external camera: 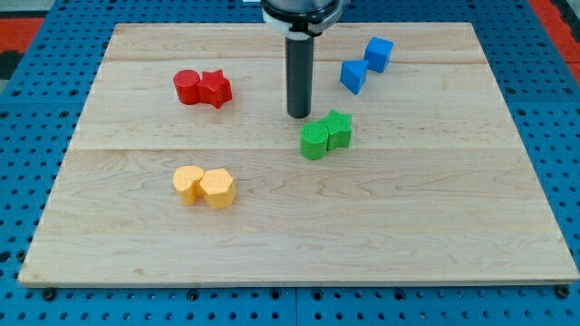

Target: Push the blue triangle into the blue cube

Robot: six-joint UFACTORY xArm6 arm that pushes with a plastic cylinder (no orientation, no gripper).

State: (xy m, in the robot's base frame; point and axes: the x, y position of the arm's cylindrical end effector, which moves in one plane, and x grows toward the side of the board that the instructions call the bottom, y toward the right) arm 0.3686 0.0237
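The blue triangle (352, 75) lies near the view's top right on the wooden board (299, 235). The blue cube (379, 53) sits just up and right of it, touching or nearly touching at a corner. My tip (299, 116) rests on the board to the left of and below the blue triangle, about a block's width away, and just up-left of the green blocks.
A green cylinder (314, 141) and a green star (337, 129) touch each other just below-right of my tip. A red cylinder (188, 86) and a red star (216, 88) sit at the upper left. Two yellow blocks (205, 186) lie at the lower left.
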